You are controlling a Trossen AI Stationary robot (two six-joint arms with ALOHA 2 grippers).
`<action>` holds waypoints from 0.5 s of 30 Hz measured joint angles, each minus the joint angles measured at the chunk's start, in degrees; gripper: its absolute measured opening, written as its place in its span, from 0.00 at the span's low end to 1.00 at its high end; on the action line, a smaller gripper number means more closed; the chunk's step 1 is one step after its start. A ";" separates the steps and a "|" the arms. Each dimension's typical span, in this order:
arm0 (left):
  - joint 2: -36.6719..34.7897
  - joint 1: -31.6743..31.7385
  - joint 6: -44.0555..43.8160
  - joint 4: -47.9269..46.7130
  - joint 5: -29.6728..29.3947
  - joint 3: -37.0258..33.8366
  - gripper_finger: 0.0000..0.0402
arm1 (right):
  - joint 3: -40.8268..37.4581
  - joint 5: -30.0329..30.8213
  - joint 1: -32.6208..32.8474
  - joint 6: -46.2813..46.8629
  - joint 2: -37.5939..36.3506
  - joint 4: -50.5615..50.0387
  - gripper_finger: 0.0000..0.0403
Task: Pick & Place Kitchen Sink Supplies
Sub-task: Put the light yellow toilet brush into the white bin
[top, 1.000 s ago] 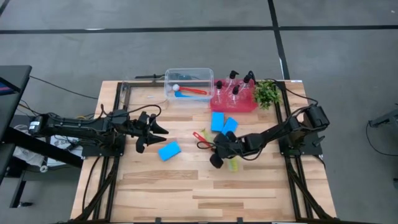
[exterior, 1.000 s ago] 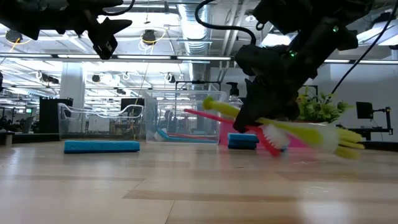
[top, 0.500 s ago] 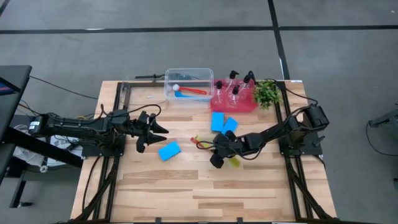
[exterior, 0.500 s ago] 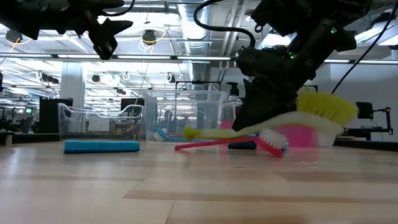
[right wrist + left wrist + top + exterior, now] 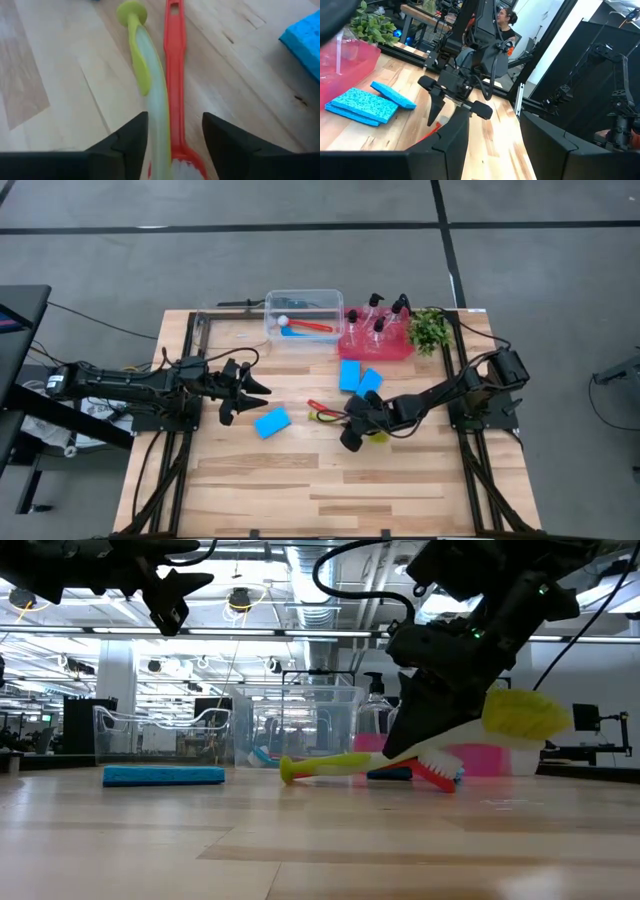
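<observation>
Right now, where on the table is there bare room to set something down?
Bare wood spans the table's near strip, below the lone blue sponge and right gripper. Crowded: around that gripper's brushes, two sponges, red tray, clear tub.

A wooden plank table (image 5: 300,490) is sitting on a grey floor (image 5: 300,260) crossed by dark lines. A clear plastic tub (image 5: 322,298) is standing near the table's far edge. A red tray (image 5: 345,345) is lying just beside it, to the right in the high view. A small leafy green plant (image 5: 429,328) is sitting at the tray's right end, close against it; contact cannot be confirmed. In the left wrist view, a person (image 5: 506,25) in dark clothing is showing beyond the table, partly hidden by equipment. Ceiling lights (image 5: 240,600) are glowing in the room behind.
</observation>
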 joint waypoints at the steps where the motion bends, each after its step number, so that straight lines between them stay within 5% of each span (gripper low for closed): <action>1: 0.00 0.00 0.00 0.01 0.00 0.00 0.45 | 0.00 -0.05 0.01 0.00 0.00 0.00 0.43; 15: 0.01 0.00 0.00 0.00 -1.53 0.00 0.45 | 0.11 -4.78 0.99 0.27 -0.15 1.64 0.06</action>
